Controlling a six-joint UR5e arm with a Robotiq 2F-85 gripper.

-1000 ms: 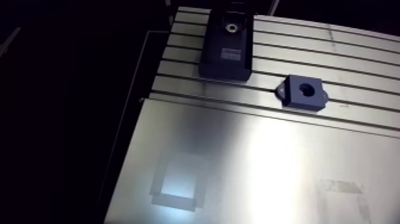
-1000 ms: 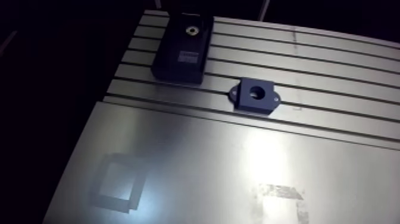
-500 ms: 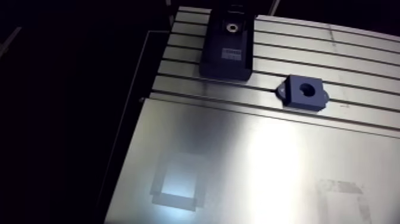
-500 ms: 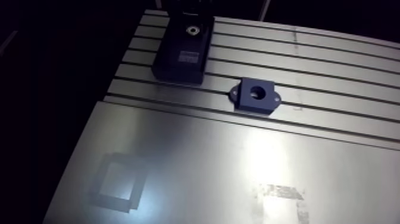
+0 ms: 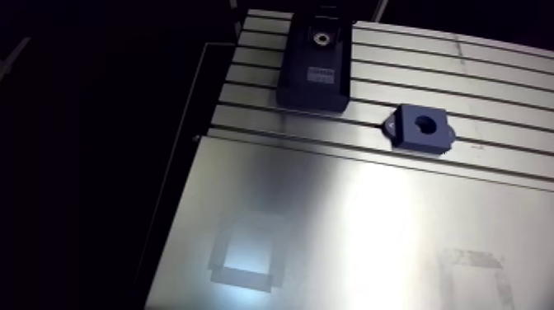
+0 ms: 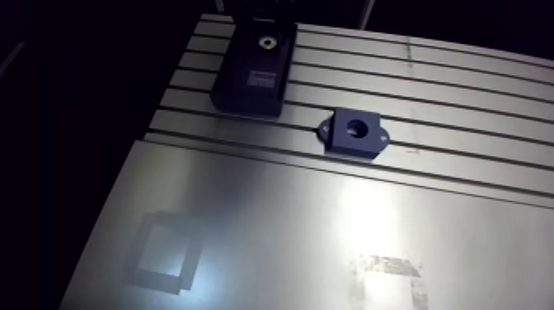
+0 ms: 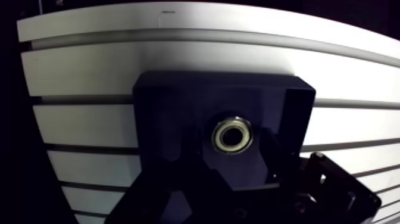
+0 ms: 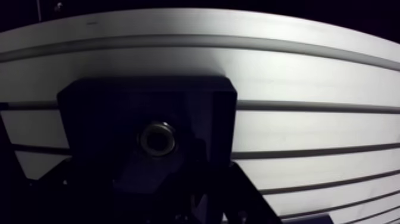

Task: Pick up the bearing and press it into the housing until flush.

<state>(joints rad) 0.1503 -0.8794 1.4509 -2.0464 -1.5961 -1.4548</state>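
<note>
The bearing (image 7: 233,136), a small silver ring, sits in a recess of a dark rectangular holder block (image 5: 313,78) at the far side of the slotted table. In the wrist view my gripper (image 7: 230,156) hangs right over it, open, its dark fingers standing apart on either side of the ring without touching it. The arm view shows the gripper (image 6: 262,15) only as a dark shape over the block's far end. The housing (image 5: 422,129), a dark blue block with a round bore and small side ears, lies on the slots to the right of the holder, its bore empty.
A smooth metal plate (image 5: 346,223) covers the near half of the table (image 5: 495,74), with a taped square outline (image 5: 243,264) near its left front and a fainter one (image 5: 470,276) at the right. The table's left edge (image 5: 185,157) drops into darkness.
In the arm view the gripper's dark shape has come slightly lower over the holder block's far end. Bearing, holder and housing have not moved.
</note>
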